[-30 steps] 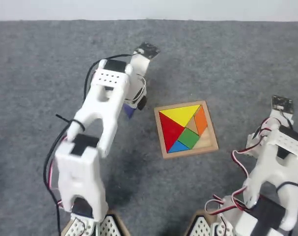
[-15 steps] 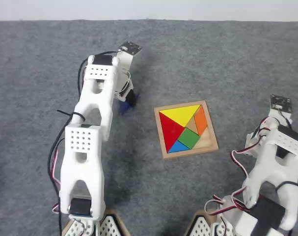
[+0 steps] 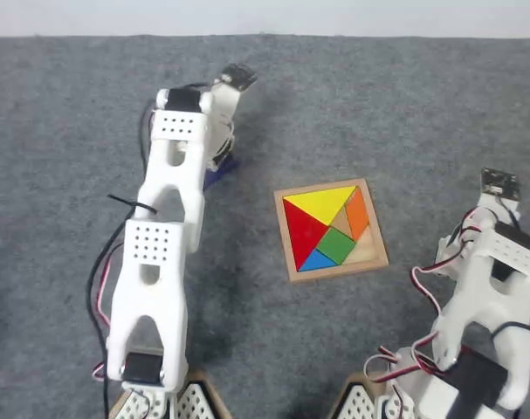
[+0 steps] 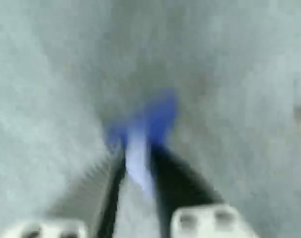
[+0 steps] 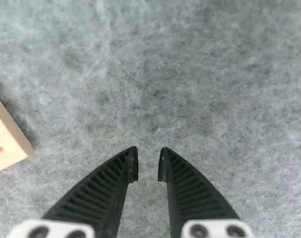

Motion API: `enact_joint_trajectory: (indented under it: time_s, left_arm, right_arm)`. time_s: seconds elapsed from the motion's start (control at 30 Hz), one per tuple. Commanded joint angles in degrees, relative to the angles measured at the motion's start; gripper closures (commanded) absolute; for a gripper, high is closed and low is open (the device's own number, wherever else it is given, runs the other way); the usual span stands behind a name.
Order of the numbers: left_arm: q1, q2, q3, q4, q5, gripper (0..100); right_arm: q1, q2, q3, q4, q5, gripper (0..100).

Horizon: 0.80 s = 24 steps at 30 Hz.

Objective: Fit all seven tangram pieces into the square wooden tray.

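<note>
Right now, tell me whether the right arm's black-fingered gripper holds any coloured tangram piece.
No: the right gripper has its black fingers slightly apart, with nothing but grey carpet showing in the gap.

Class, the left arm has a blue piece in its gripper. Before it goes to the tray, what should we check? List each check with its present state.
1. Grip: blue piece sits between the fingers of the left gripper: ok.
2. Piece lifted off the carpet: cannot tell.
3. Way to the wooden tray: bare carpet between: ok.
4. Right gripper out of the way: it holds nothing and is over carpet beside a tray corner: ok.
5. Free slot: tan patches near the green piece could be gap or wood: cannot tell.
</note>
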Motion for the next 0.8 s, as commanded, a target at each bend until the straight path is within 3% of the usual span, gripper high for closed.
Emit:
enact_joint_trajectory:
  time_s: [0.0, 0.2, 0.43, 0.77]
  left_arm:
    - [0.5, -1.1, 3.4, 2.2, -0.4, 97]
    - [-0.1, -6.1, 4.0, 2.1, -0.8, 96]
    - [-0.2, -7.0, 4.0, -2.2, -0.4, 73]
    - [-8.4, -7.1, 4.0, -19.6, 17.5, 73]
  right_arm:
    - [-0.7, -3.4, -2.8, 0.7, 0.5, 90.9]
    - [-0.7, -3.4, -2.8, 0.7, 0.5, 90.9]
    - [-0.6, -3.4, -2.8, 0.7, 0.5, 90.9]
    - [-0.6, -3.4, -2.8, 0.7, 0.5, 90.9]
